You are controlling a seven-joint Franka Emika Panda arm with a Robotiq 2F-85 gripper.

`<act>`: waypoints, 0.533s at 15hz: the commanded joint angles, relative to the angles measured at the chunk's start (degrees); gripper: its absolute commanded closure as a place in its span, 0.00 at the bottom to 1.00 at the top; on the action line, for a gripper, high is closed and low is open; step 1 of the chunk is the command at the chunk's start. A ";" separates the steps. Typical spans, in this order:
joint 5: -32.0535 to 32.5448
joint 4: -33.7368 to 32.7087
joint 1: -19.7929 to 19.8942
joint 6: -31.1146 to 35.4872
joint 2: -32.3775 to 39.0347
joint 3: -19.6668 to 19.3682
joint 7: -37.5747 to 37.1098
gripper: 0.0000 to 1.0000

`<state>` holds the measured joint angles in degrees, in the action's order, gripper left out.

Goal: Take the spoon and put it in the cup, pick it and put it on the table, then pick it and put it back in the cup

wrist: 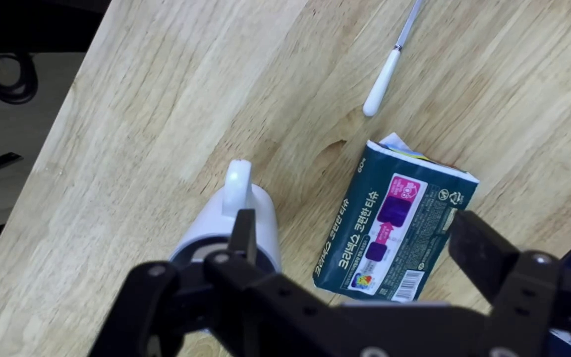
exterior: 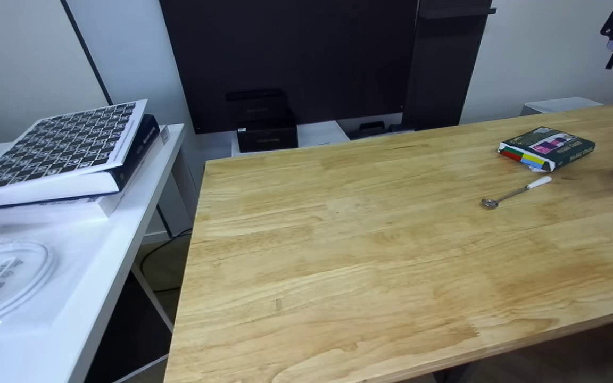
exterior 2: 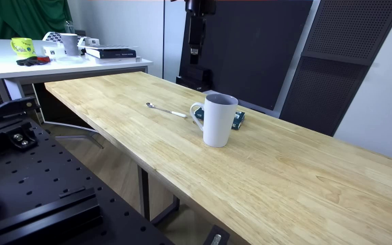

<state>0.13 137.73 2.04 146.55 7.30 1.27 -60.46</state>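
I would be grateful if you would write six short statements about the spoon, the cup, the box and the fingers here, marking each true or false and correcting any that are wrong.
1. The spoon lies on the table, outside the cup. True.
2. The cup lies on its side. False: it stands upright.
3. In the wrist view, the fingers stand apart. True.
4. The box lies on the table without touching the spoon. True.
5. The fingers grip the spoon. False: they hold nothing.
6. The outside of the cup is black. False: it is white.
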 commanded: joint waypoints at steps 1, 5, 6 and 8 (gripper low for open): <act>-0.37 -0.07 -1.50 -0.16 -0.04 -1.49 0.28 0.00; 1.13 -1.97 -2.87 -0.84 1.83 -1.94 -2.36 0.00; 1.02 -2.34 -3.20 -0.90 2.23 -1.97 -2.43 0.00; 0.31 -3.04 -3.98 -0.13 3.33 -2.19 -3.68 0.00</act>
<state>0.30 137.26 -0.25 146.64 8.37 0.11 -60.79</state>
